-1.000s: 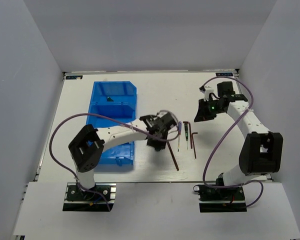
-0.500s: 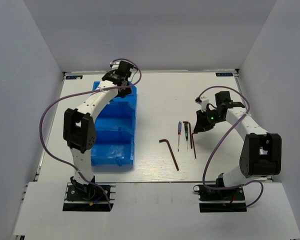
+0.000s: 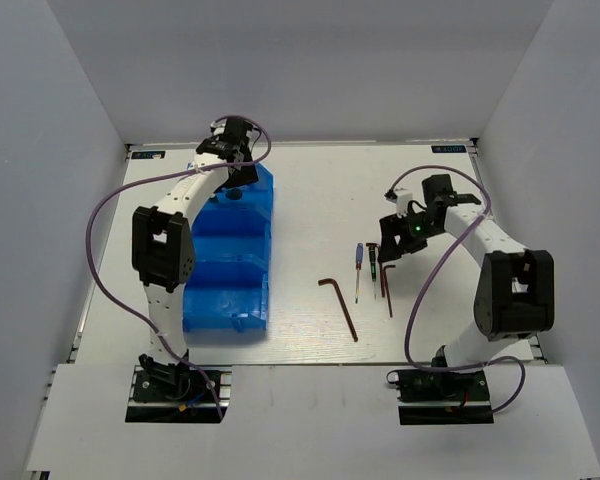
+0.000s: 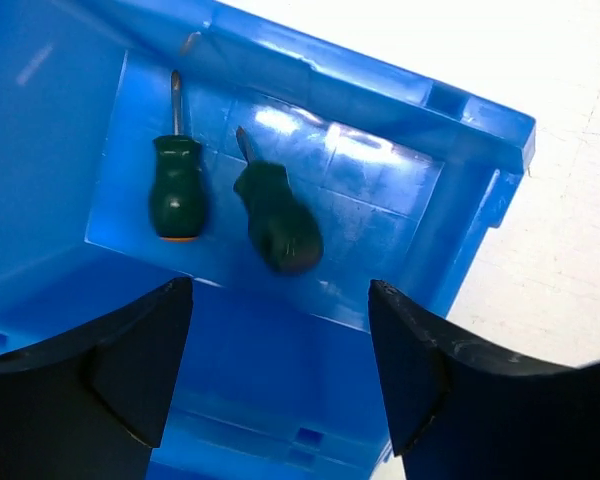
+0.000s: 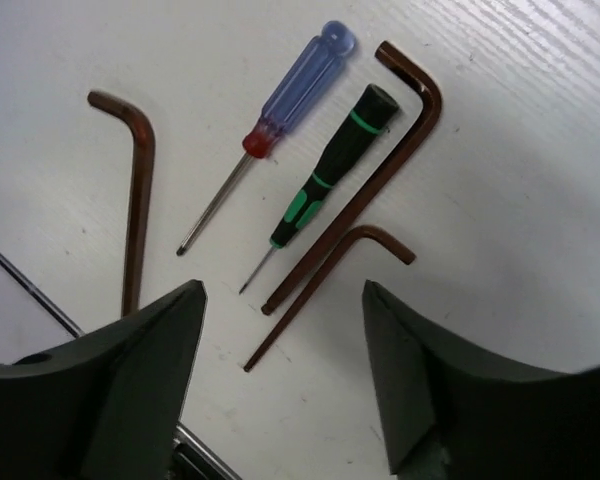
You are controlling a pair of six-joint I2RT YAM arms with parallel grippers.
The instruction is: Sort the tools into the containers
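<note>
Left fingers (image 4: 100, 380) apart (over bin (image 4: 460, 110)).

left arm (image 3: 163, 255): white tubular links, boxy black joint housings | right arm (image 3: 515, 290): same build, green light (image 3: 416, 228) near wrist | thin purple cables (image 3: 90, 245) looping off both | black base plates (image 3: 175, 388), frame bottom | gripper fingers (image 4: 130, 370): matte black, rounded

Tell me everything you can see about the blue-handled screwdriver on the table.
The blue-handled screwdriver has a translucent blue handle that looks plastic, a red collar and a thin metal shaft. It lies flat on the white table, handle toward the table's far side, between a lone hex key and the green-and-black screwdriver, touching neither.
</note>
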